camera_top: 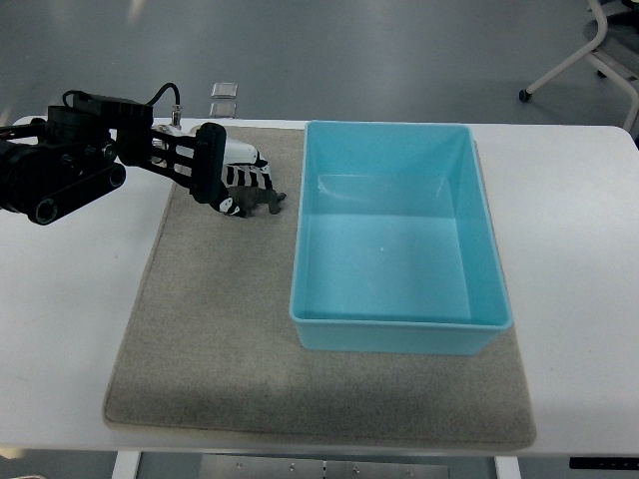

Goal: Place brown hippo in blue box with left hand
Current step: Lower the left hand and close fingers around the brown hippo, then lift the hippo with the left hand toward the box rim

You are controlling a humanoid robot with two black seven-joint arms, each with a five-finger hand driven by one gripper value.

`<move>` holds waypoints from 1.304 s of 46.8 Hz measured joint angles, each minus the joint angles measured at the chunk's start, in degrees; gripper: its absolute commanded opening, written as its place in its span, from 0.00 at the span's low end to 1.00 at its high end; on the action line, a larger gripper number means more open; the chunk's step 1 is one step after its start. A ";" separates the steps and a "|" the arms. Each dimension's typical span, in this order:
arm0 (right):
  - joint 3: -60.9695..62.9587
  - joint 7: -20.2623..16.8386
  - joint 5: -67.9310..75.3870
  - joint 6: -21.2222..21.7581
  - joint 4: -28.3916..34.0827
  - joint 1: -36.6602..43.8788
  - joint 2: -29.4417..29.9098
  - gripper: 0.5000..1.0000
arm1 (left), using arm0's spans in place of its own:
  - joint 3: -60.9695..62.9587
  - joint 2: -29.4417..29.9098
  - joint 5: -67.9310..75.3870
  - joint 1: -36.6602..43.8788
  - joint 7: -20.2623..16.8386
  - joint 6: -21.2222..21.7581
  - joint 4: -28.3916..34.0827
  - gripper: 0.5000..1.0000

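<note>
The brown hippo (256,203) is a small dark-brown toy lying on the grey mat, just left of the blue box (399,311). My left hand (232,178) comes in from the left edge on a black arm and hovers right over the toy. Its black-and-white fingers (252,175) curl down around the hippo's back and touch it; the toy's head end pokes out to the right. The blue box stands empty, its near left wall a short gap from the toy. No right hand shows.
A grey felt mat (220,329) covers the middle of the white table (60,329) and lies under the box. Two small clear squares (224,98) lie on the floor beyond the table's far edge. Chair legs (589,60) show at the top right.
</note>
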 measured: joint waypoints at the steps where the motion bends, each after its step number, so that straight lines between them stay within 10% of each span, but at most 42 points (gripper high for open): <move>1: 0.00 0.00 0.00 0.00 0.00 0.00 0.00 0.87 | -0.08 0.00 0.00 -0.05 0.00 0.04 0.00 0.00; 61: 0.00 0.00 0.00 0.00 0.00 0.00 0.00 0.87 | -8.16 1.36 -1.38 -5.49 -0.10 5.99 -4.53 0.05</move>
